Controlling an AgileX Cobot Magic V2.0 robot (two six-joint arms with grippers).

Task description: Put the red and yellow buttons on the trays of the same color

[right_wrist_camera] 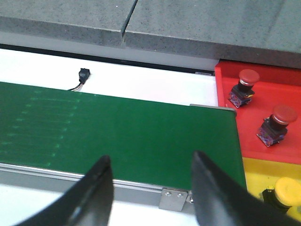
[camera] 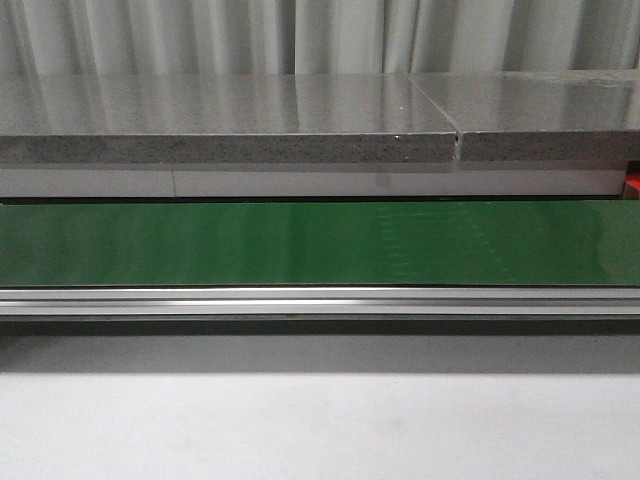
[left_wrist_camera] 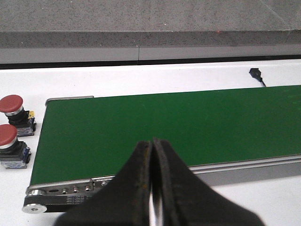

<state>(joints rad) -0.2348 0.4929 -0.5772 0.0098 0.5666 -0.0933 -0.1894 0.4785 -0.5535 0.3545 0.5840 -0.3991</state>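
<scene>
Belt (camera: 320, 243) fills the front view: green, bare, no buttons on it, no arms or trays in frame apart from a red sliver at the far right edge. Nothing to act on from this angle.

Left wrist view: left gripper (left_wrist_camera: 153, 188) has its jaws pressed together, nothing between them, hovering over the near rail at the belt's end roller. 2 red buttons (left_wrist_camera: 10, 104) (left_wrist_camera: 7, 135) stand upright on the white table just beside that end of the belt, one behind the other, not on any tray. No yellow button visible here.

Right wrist view: right gripper (right_wrist_camera: 149, 188) has jaws spread wide, empty, over the belt's other end. Red tray (right_wrist_camera: 225, 94) already holds 2 red buttons (right_wrist_camera: 247, 77) (right_wrist_camera: 282, 115), both upright. Yellow tray (right_wrist_camera: 256, 169) sits next to it with 2 yellow buttons (right_wrist_camera: 287, 188), at the right edge of the view.

Judgement: mid-task, between transfers. The trays are partly filled, and 2 red buttons wait at the left end. The likely next move is for the left arm to open, swing off the belt toward the nearer red button, grip the body below the cap, and set it on the belt. The right arm looks ready to pick at the tray end.
</scene>
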